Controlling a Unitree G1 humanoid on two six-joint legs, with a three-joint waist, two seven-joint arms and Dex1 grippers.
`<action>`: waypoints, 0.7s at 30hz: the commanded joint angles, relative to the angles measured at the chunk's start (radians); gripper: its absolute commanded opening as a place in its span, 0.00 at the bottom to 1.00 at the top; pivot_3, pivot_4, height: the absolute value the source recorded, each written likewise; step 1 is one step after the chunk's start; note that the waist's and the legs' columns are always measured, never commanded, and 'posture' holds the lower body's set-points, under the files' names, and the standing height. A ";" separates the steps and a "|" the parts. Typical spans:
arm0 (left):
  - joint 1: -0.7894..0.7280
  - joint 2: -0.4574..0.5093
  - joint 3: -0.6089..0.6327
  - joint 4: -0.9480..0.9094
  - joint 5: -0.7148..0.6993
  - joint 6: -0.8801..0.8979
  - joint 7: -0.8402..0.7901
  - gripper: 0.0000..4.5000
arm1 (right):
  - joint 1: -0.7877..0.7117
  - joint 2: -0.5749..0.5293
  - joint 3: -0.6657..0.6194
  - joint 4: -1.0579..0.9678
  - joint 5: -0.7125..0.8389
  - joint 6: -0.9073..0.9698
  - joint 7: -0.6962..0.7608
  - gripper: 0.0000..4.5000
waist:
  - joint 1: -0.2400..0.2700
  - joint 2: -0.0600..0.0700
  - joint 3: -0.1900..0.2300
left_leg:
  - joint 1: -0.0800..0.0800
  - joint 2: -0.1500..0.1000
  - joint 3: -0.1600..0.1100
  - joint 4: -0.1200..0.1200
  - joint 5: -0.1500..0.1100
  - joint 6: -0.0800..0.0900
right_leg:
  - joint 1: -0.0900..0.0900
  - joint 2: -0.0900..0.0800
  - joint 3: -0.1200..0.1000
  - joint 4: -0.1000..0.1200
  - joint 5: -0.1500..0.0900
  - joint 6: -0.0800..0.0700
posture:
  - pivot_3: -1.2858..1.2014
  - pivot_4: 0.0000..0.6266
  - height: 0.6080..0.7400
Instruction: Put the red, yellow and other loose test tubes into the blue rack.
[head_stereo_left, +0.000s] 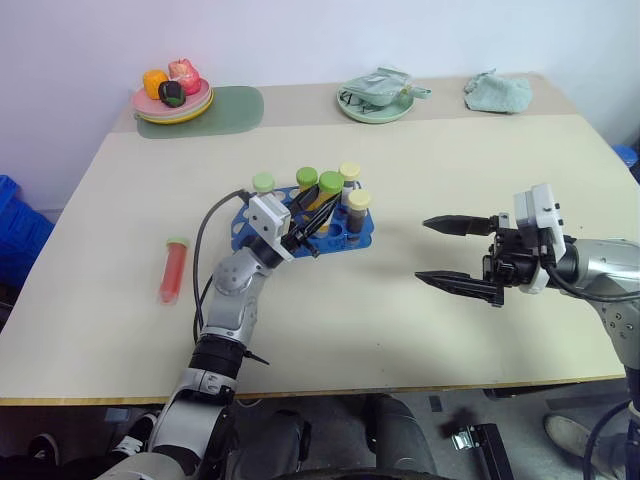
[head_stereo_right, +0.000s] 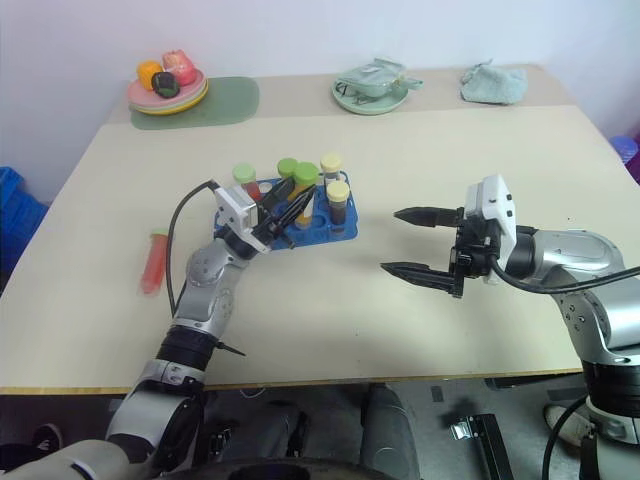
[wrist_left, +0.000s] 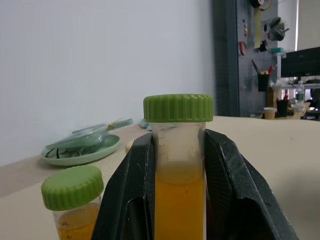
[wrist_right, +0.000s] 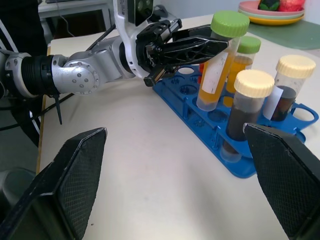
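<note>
My left gripper (head_stereo_left: 318, 218) is shut on the yellow-orange tube with a green cap (wrist_right: 220, 60). That tube leans, its lower end above the blue rack (head_stereo_left: 362, 238). In the left wrist view the black fingers (wrist_left: 132, 190) clamp it just below the cap (wrist_left: 178, 107). Several other capped tubes stand in the rack, among them a dark brown one with a cream cap (wrist_right: 247, 107). The red tube (head_stereo_left: 174, 270) lies flat on the table, left of the rack. Well right of the rack, my right gripper (head_stereo_left: 422, 250) hangs open and empty, pointing at it.
At the table's back left a plate of toy food (head_stereo_left: 172, 95) rests on a green mat (head_stereo_left: 225, 108). A pale green dish with wrapping (head_stereo_left: 378, 95) and a teal cloth (head_stereo_left: 497, 92) lie along the back. A blue crate (head_stereo_left: 15, 235) stands off the left edge.
</note>
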 joint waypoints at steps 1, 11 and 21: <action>-0.010 0.009 0.009 -0.011 0.008 -0.029 -0.002 0.18 | 0.003 -0.015 -0.040 -0.010 -0.005 -0.026 0.009 1.00 | 0.000 0.000 0.000 | 0.000 0.000 0.000 0.000 0.000 0.000 | 0.000 0.000 0.000 0.000 0.000 0.000 | 0.52 0.24 1.00; 0.037 0.028 0.009 -0.053 0.011 -0.015 -0.002 0.18 | 0.006 -0.010 -0.040 -0.002 -0.014 -0.036 0.018 1.00 | 0.000 0.000 0.000 | 0.000 0.000 0.000 0.000 0.000 0.000 | 0.000 0.000 0.000 0.000 0.000 0.000 | 0.52 0.24 1.00; 0.042 0.034 0.009 -0.047 0.015 -0.017 0.006 0.18 | 0.014 -0.013 -0.040 -0.015 -0.012 -0.027 0.012 1.00 | 0.001 0.000 -0.001 | 0.001 0.000 0.000 0.000 0.000 0.000 | 0.001 0.000 0.000 0.000 0.000 0.000 | 0.52 0.24 1.00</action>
